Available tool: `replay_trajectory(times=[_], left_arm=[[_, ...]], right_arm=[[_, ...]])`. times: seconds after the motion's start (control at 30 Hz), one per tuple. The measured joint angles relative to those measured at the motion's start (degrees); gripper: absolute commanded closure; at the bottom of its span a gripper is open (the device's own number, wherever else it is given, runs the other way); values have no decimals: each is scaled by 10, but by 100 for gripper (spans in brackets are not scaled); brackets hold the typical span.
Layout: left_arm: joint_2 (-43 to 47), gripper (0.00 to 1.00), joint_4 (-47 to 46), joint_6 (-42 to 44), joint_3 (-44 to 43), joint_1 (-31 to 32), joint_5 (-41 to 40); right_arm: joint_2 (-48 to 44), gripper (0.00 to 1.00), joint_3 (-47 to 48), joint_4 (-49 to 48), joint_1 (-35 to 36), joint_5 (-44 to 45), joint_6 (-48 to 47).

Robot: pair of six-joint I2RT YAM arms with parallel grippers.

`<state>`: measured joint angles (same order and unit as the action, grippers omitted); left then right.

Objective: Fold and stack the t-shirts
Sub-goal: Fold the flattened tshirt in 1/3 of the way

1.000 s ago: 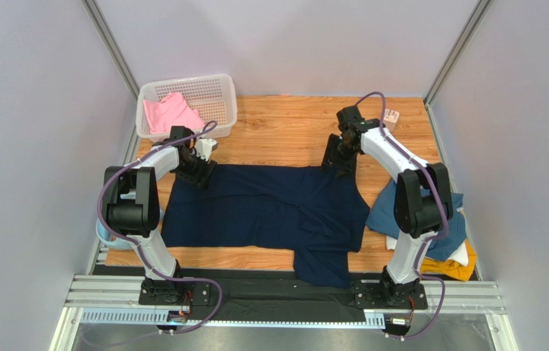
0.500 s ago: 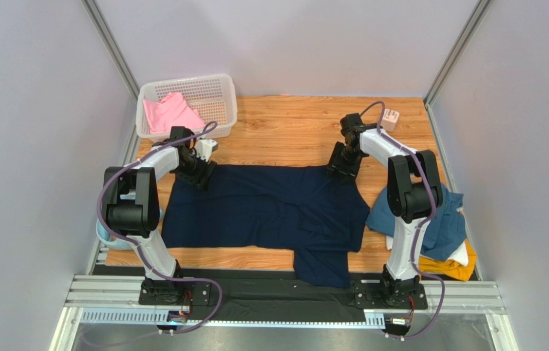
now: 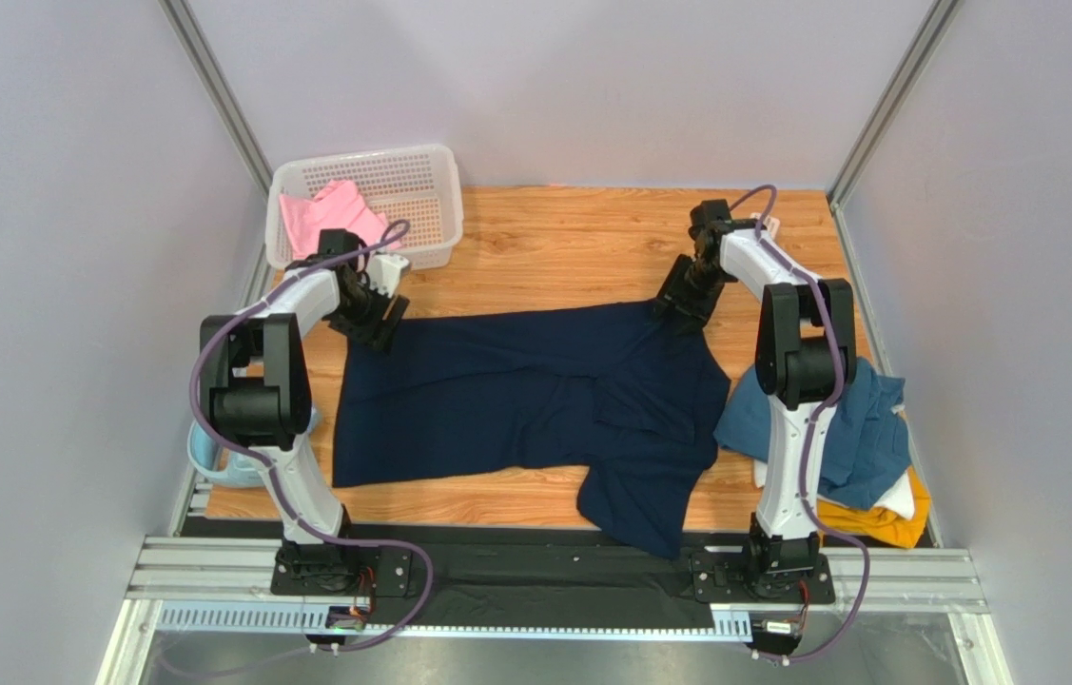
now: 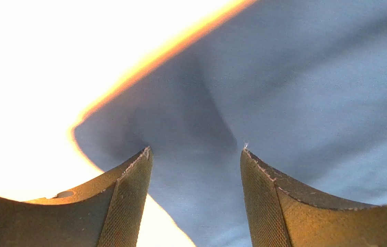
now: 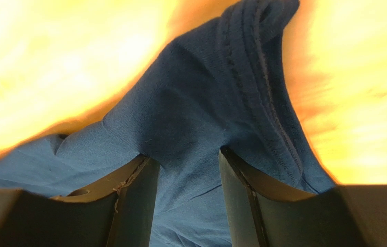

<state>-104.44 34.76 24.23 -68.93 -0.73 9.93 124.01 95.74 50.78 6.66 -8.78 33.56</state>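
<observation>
The navy t-shirt (image 3: 527,393) lies spread on the wooden table (image 3: 556,243), one sleeve hanging toward the near edge. My left gripper (image 3: 370,317) is at its far left corner, and in the left wrist view the cloth (image 4: 309,103) lies beneath the open jaws of that gripper (image 4: 195,149). My right gripper (image 3: 680,303) is at the far right corner, with the hemmed navy cloth (image 5: 195,118) beneath the open jaws of the gripper (image 5: 185,154). A pink t-shirt (image 3: 334,217) lies in the basket. Teal (image 3: 870,428), white (image 3: 903,493) and mustard (image 3: 884,525) t-shirts are piled at the right.
A white plastic basket (image 3: 427,179) stands at the far left corner. A small white object (image 3: 766,224) sits at the far right. Grey walls close in on both sides, and a metal rail (image 3: 556,571) runs along the near edge.
Both grippers moved away toward the back of the table, the right also to the right, and the navy t-shirt's far edge went with them, pulling the cloth flatter.
</observation>
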Motion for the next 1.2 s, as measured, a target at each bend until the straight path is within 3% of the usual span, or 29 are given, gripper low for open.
replay_trajectory(times=[0.3, 0.47, 0.57, 0.77, 0.87, 0.97, 1.2], left_arm=[[-119, 31, 21, -2, -180, -22, -13], [-132, 31, 48, -10, -229, -18, -5], [-94, 30, 59, -16, -208, -14, 16], [118, 28, 94, -23, -78, 45, 69], [177, 30, 107, -26, -50, 79, 102], [161, 30, 103, -34, -24, 78, 107], [17, 31, 84, -52, 8, 69, 49]], right_arm=[[62, 49, 103, 23, -41, -7, 1], [77, 45, 129, 31, -40, -18, 0], [79, 45, 135, 32, -36, -18, -2], [80, 46, 136, 32, -26, -18, -4], [80, 46, 136, 32, -23, -18, -5], [78, 46, 131, 29, -22, -18, -5], [54, 46, 91, 0, -20, -18, -7]])
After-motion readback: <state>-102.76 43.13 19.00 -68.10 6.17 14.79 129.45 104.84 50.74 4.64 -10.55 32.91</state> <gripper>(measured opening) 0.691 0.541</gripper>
